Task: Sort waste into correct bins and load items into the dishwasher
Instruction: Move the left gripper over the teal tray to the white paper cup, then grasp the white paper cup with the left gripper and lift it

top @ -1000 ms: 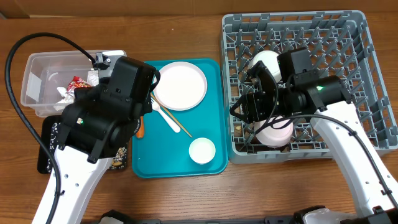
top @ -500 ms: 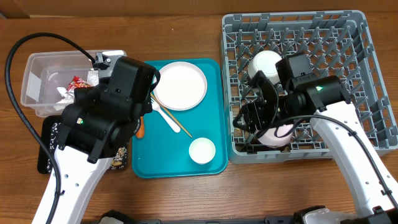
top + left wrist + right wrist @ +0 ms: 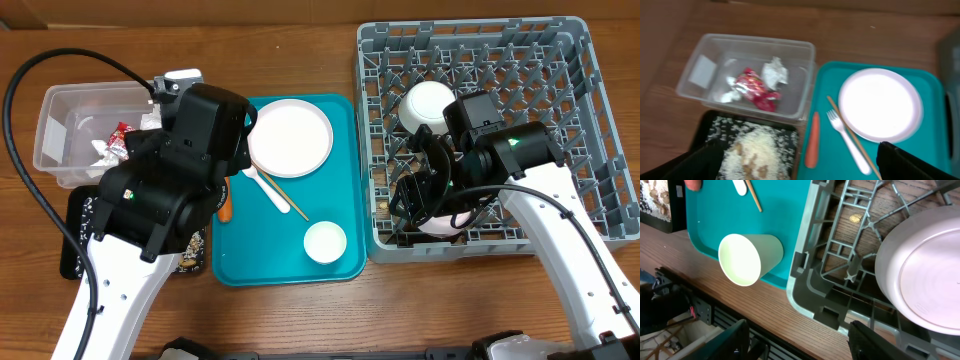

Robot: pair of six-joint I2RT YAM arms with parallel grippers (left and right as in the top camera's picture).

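Observation:
My left gripper is open and empty, above the black tray that holds rice and nut scraps. The clear tub holds the red wrapper and paper wads. The orange carrot, white fork, chopstick and plate lie on the teal tray. A small cup stands upright there. My right gripper is open and empty over the front left corner of the grey rack. A pale bowl sits in the rack beside it, and another bowl sits further back.
The left arm covers much of the black tray and part of the tub in the overhead view. The table's front edge runs just below the teal tray and rack. A few scraps lie under the rack grid.
My right gripper has drawn back toward the front of the rack, baring more of the far bowl. My left arm has shifted slightly toward the back.

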